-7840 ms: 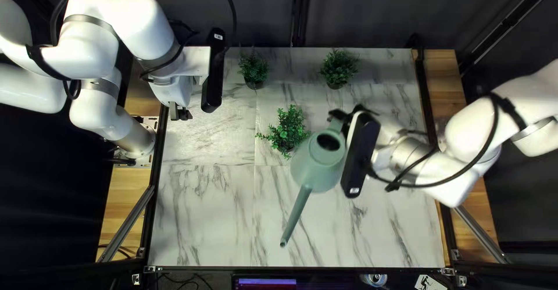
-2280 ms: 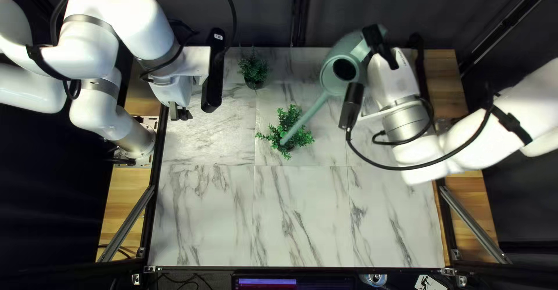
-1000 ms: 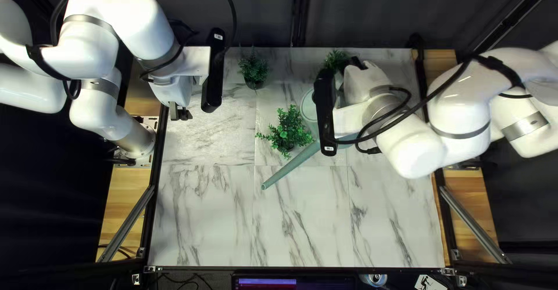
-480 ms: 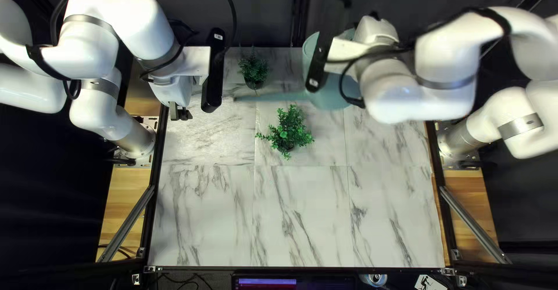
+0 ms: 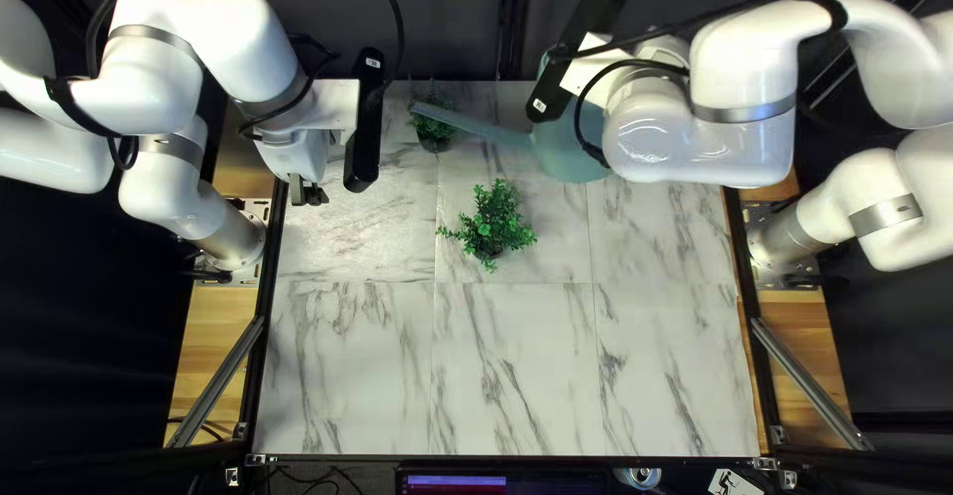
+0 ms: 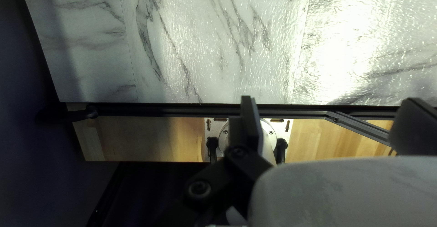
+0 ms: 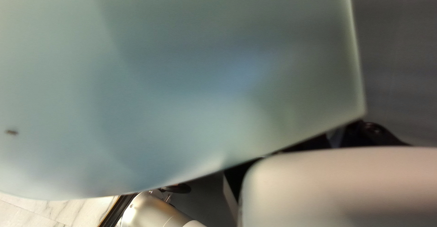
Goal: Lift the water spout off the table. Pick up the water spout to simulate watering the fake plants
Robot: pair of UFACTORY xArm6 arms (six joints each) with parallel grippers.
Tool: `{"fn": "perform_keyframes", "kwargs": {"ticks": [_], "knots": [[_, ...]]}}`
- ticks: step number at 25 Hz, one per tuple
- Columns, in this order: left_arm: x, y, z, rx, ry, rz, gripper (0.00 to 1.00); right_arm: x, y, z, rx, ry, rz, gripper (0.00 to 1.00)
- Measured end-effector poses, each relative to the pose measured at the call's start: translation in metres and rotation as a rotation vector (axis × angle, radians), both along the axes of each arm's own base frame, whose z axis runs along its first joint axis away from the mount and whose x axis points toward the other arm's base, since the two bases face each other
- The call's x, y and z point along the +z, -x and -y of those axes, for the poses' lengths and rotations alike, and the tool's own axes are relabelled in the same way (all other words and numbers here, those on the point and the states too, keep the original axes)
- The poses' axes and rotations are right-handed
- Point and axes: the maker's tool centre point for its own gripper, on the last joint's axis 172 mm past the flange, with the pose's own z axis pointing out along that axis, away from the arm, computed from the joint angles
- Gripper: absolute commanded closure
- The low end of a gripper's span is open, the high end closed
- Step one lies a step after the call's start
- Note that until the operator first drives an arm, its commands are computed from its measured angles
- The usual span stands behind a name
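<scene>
Above the marble table [image 5: 516, 376], top left view alone shows both plants. Watering can [image 5: 571, 152] at 2 o'clock from centre plant [image 5: 488, 225]; its wall fills most of the right wrist view. Spout [image 5: 486, 132] crosses the farther plant [image 5: 431, 134] at 11 o'clock. Right gripper [image 5: 663, 51] closed on the can, holding it. Left gripper [image 5: 308, 195] at 9 o'clock, fingers apart; left wrist view adds dark edge rail [image 6: 159, 111]. Widest room: 6 o'clock, centre plant to near edge.
</scene>
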Motion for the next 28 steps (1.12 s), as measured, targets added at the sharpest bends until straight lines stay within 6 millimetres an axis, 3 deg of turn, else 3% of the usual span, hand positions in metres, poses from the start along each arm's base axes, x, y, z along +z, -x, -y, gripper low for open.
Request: {"fn": "perform_keyframes", "kwargs": {"ticks": [4,10,15,22,28], "knots": [[0.000,0.000,0.000,0.000,0.000,0.000,0.00,0.007,0.005,0.004,-0.048,0.086,0.064,1.00],[0.000,0.000,0.000,0.000,0.000,0.000,0.00,-0.004,0.020,0.028,-0.103,0.157,0.029,1.00],[0.000,0.000,0.000,0.000,0.000,0.000,0.00,-0.014,0.046,0.040,-0.147,0.205,-0.030,1.00],[0.000,0.000,0.000,0.000,0.000,0.000,0.00,-0.016,0.096,0.040,-0.178,0.288,-0.047,1.00],[0.000,0.000,0.000,0.000,0.000,0.000,0.00,-0.034,0.095,0.063,-0.133,0.340,-0.114,1.00]]}}
